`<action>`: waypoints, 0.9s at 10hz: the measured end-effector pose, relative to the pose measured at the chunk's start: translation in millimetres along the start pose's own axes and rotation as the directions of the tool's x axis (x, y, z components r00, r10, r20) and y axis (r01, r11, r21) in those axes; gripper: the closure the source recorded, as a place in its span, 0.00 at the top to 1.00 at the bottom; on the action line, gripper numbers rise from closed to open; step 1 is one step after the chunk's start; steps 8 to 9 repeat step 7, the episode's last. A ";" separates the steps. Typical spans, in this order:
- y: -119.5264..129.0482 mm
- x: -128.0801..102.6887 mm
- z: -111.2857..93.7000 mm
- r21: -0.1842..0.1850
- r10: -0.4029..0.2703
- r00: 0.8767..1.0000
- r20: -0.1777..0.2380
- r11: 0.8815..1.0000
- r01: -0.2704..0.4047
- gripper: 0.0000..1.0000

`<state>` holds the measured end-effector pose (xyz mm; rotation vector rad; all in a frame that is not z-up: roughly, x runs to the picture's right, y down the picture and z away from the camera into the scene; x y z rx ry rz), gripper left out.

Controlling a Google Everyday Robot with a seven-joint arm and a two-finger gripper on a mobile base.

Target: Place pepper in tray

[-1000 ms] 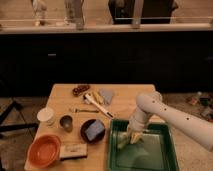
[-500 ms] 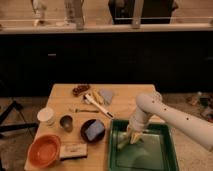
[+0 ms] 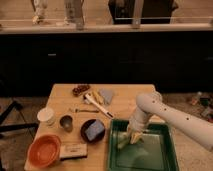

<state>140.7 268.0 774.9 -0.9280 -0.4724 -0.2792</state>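
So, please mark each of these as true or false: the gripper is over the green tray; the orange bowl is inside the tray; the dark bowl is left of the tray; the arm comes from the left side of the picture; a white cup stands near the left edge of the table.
1. The gripper is over the green tray. True.
2. The orange bowl is inside the tray. False: it sits on the table, at the front left corner.
3. The dark bowl is left of the tray. True.
4. The arm comes from the left. False: it enters from the right.
5. A white cup stands near the table's left edge. True.
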 end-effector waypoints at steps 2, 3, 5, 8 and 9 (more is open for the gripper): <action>0.0 0.0 0.0 0.000 0.000 1.000 0.000 1.000 0.000 0.74; 0.1 0.1 0.0 0.000 0.000 1.000 0.000 1.000 0.000 0.79; 0.1 0.1 0.0 0.000 0.000 1.000 0.000 1.000 0.000 0.80; 0.3 0.3 -0.1 0.000 0.001 1.000 0.000 1.000 -0.001 0.80; 0.3 0.3 -0.1 0.000 0.001 1.000 0.000 1.000 -0.001 0.80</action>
